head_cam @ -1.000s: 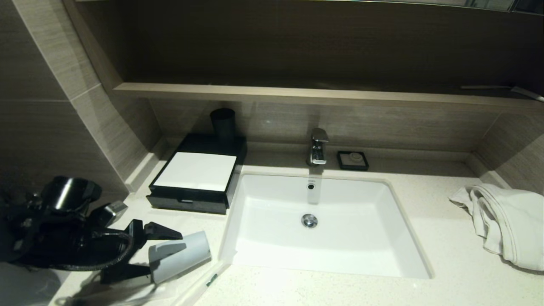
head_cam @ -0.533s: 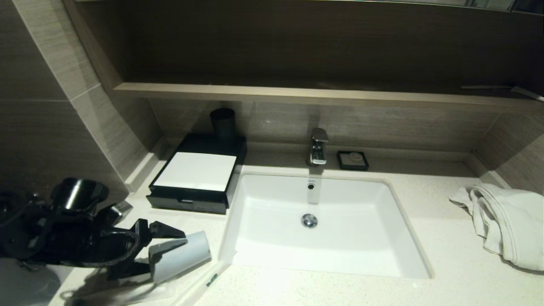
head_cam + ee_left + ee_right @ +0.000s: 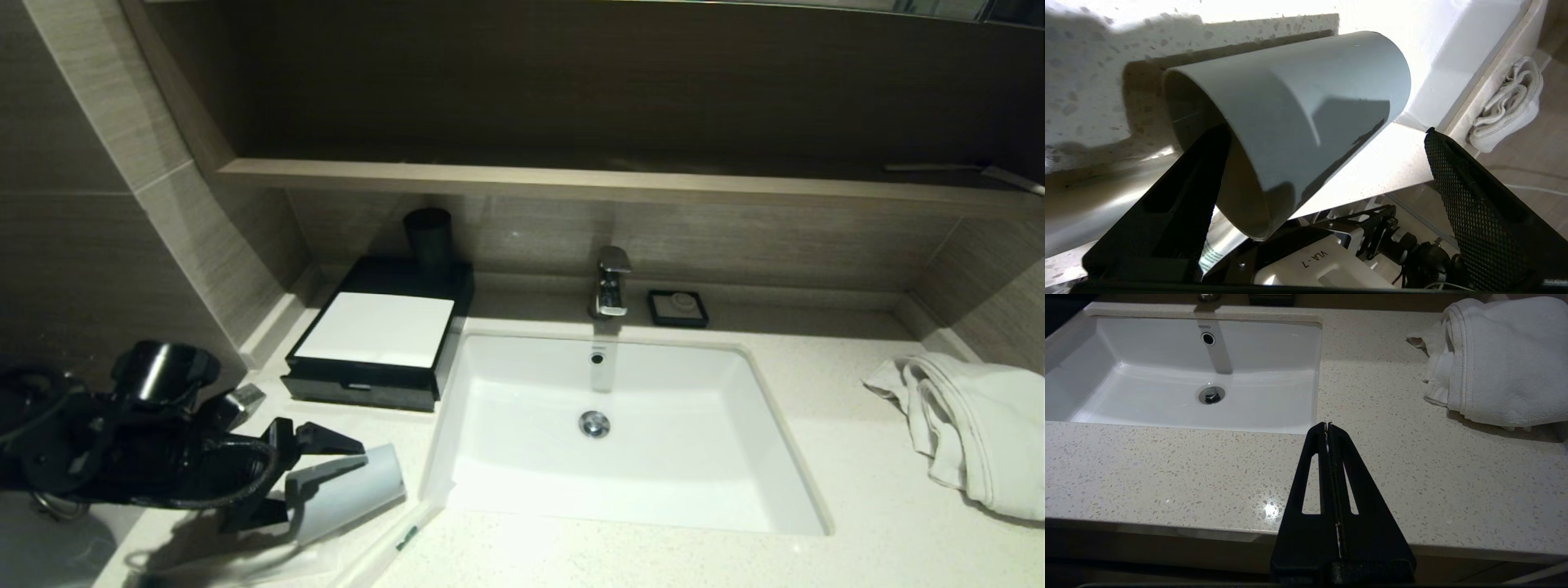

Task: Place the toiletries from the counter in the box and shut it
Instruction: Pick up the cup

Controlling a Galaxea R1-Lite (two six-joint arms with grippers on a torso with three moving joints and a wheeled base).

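My left gripper is open wide at the counter's front left corner. A pale grey cup lies on its side there, its mouth towards the gripper. In the left wrist view one finger reaches into the cup's mouth and the other pad stands well clear of its wall. A long clear sachet with a green mark lies just in front of the cup, with more clear plastic under the gripper. The black box with its white top sits behind, drawer front pushed in. My right gripper is shut and empty over the counter's front edge.
The white basin fills the middle, with the tap and a small black soap dish behind it. A black tumbler stands at the box's back. A white towel lies at the right. The tiled wall closes off the left.
My left arm has edged to the right, further onto the cup. The cup, the sachet and the box have stayed where they were.
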